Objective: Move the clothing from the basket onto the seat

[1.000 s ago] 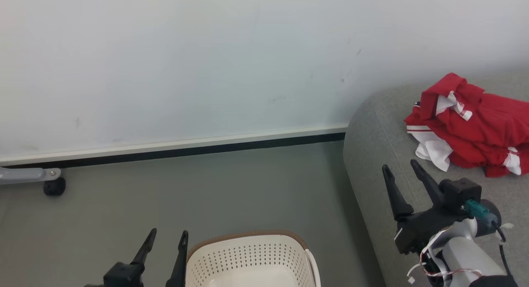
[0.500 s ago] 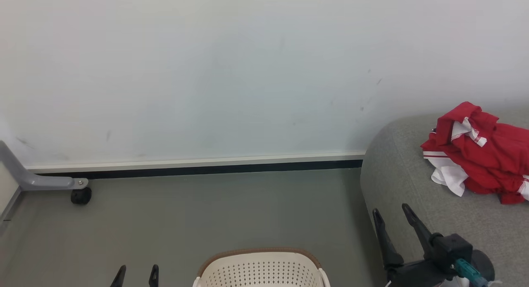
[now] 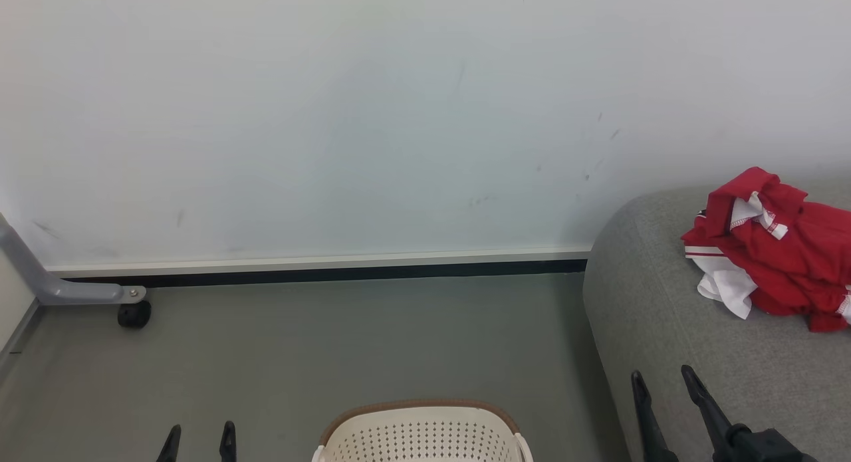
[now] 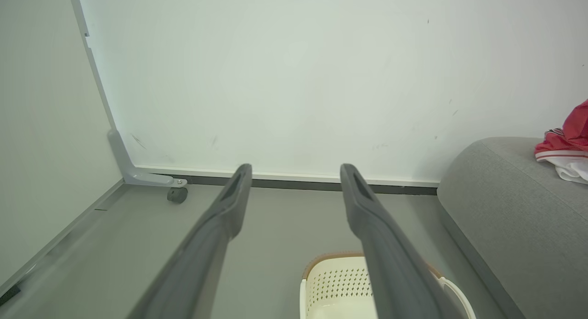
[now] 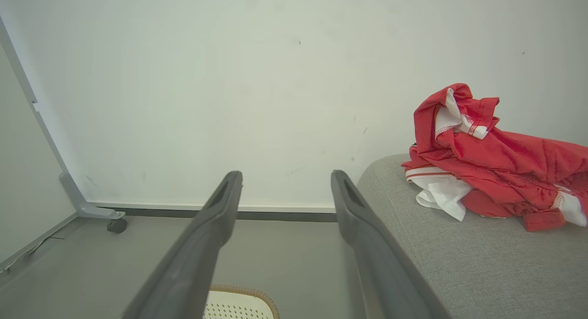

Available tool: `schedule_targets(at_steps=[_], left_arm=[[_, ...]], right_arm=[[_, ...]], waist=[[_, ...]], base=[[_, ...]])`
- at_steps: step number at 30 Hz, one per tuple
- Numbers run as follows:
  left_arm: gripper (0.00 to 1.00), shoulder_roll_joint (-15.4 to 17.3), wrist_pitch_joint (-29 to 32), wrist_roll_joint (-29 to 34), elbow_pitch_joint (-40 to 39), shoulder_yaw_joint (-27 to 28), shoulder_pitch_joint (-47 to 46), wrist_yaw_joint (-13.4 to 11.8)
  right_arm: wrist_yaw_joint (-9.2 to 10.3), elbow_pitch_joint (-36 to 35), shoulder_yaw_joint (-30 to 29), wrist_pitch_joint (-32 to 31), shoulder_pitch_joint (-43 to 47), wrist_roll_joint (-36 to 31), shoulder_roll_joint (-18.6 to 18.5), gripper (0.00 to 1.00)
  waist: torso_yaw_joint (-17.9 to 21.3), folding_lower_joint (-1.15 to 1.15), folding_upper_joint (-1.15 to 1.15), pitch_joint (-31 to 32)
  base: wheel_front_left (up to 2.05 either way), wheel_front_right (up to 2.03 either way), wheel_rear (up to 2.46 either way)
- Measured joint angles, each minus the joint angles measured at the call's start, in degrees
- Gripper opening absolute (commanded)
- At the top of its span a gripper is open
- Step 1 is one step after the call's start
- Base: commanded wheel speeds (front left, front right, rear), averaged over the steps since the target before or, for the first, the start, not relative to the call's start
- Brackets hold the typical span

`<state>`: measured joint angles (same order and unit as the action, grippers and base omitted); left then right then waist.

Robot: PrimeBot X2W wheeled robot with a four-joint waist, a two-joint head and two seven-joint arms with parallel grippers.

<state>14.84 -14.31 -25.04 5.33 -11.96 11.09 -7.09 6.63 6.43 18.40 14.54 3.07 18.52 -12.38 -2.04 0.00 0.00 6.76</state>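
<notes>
The red clothing [image 3: 778,252] with white trim lies crumpled on the grey seat [image 3: 665,316] at the right; it also appears as the clothing [image 5: 487,167] on the seat [image 5: 459,264] and the clothing [image 4: 567,144] on the seat [image 4: 514,209]. The cream basket [image 3: 422,435] with a brown rim stands on the floor at the bottom middle, its visible inside bare in the left wrist view of the basket [image 4: 340,287]. My left gripper [image 3: 198,435] is open left of the basket. My right gripper [image 3: 661,380] is open by the seat's front edge, well short of the clothing. Both hold nothing.
A white wall with a dark baseboard [image 3: 319,274] runs behind the grey floor. A grey metal leg with a black caster [image 3: 133,314] stands at the far left. A side panel [image 4: 46,126] closes the left side.
The head camera has tilted up, so everything sits lower in the picture. Both grippers have dropped toward the bottom edge, still open. The clothing has stayed on the seat.
</notes>
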Motion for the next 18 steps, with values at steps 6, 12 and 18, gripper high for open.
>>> schedule_targets(at_steps=[6,12,18], left_arm=[[1.0,-0.7,0.0,0.4,-0.4,1.2,0.2,0.0],[1.0,-0.9,0.0,1.0,-0.4,1.5,0.7,0.0],[1.0,-1.1,0.0,1.5,-0.1,1.9,0.7,0.0]], right_arm=[[0.42,-2.4,-1.8,0.0,2.8,-0.8,0.2,1.0],[0.43,-3.8,-3.3,0.0,3.5,-1.3,0.7,1.0],[0.44,-4.7,-4.3,0.0,3.6,-1.7,1.3,1.0]], waist=[[0.2,0.0,0.0,-0.3],[0.5,0.0,0.0,-0.6],[0.7,0.0,0.0,-0.9]], base=[[0.0,0.0,0.0],[0.0,0.0,0.0],[0.0,0.0,0.0]])
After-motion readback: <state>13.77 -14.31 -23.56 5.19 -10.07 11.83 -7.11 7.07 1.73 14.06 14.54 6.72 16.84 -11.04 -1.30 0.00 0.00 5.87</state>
